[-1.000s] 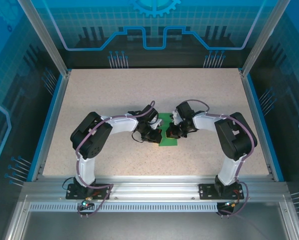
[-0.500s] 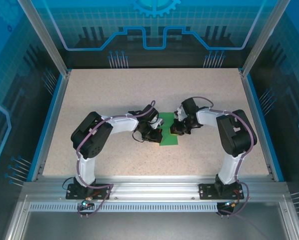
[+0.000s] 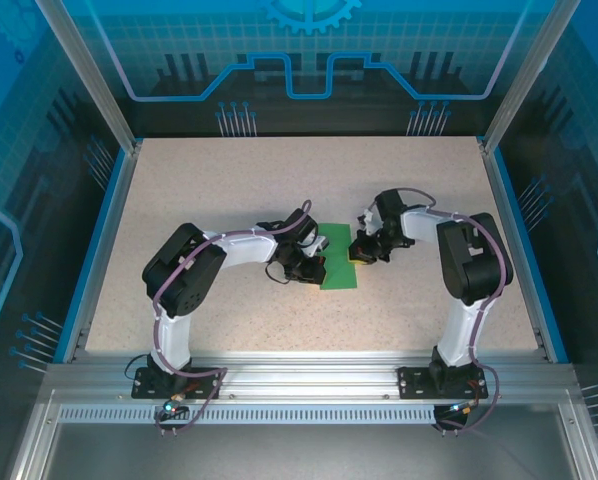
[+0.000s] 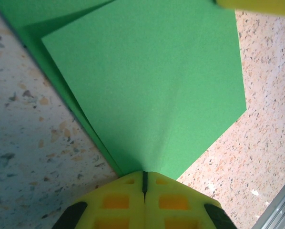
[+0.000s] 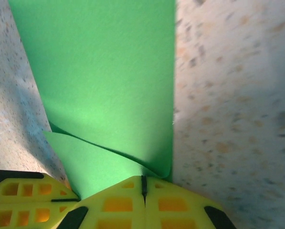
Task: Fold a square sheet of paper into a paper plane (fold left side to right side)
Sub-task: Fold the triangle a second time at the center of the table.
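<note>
Top external: the paper (image 3: 337,262) lies mid-table (image 3: 229,190), a narrow green shape already doubled into layers, set between my 2 grippers.
Left gripper (image 3: 314,272): at the paper's left edge. My wrist view shows the jaws pressed together with no gap, tips at a corner where an upper flap lies over a lower layer.
Right gripper (image 3: 359,250): at the paper's right, far side. The jaws are likewise closed tight, tips at a spot where the top layer curls up in a soft, unpressed bend.
Hold: I cannot tell whether either pair of tips nips the sheet or only bears down on it.
Stage, as I judge it: a fold is laid over but not yet creased flat.
Risk 1: the layers shear. If 1 tip drags while the other pins, the edges stop matching and the crease runs crooked.
Risk 2: the curled bend by my right tips sets in the wrong line if I press before it is squared.
Risk 3: the thin sheet skates on the smooth table or springs open when pressure lifts.
Risk 4: my grippers sit close together, so a careless sweep could knock 1 into the other.
</note>
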Action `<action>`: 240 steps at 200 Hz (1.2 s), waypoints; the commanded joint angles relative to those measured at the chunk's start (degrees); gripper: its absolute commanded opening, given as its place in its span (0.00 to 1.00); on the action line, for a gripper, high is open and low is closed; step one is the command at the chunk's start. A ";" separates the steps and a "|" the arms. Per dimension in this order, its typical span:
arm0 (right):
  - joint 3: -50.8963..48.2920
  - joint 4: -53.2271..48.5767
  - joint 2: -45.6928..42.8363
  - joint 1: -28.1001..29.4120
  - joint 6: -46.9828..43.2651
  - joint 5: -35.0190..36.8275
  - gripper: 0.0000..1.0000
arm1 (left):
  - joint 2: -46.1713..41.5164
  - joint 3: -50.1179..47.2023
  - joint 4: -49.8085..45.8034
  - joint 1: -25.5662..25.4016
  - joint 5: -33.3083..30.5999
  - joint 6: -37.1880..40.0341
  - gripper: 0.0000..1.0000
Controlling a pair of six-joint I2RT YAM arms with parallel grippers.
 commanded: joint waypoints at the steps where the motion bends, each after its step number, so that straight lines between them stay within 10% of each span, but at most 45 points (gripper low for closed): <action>1: 2.05 -0.19 2.44 -3.78 -1.23 3.22 0.00 | 1.93 -0.95 -6.35 -0.52 -3.08 1.64 0.00; 240: -1.92 3.03 1.91 3.97 5.32 -1.35 0.00 | -1.66 3.55 -6.42 -1.31 -0.13 0.84 0.00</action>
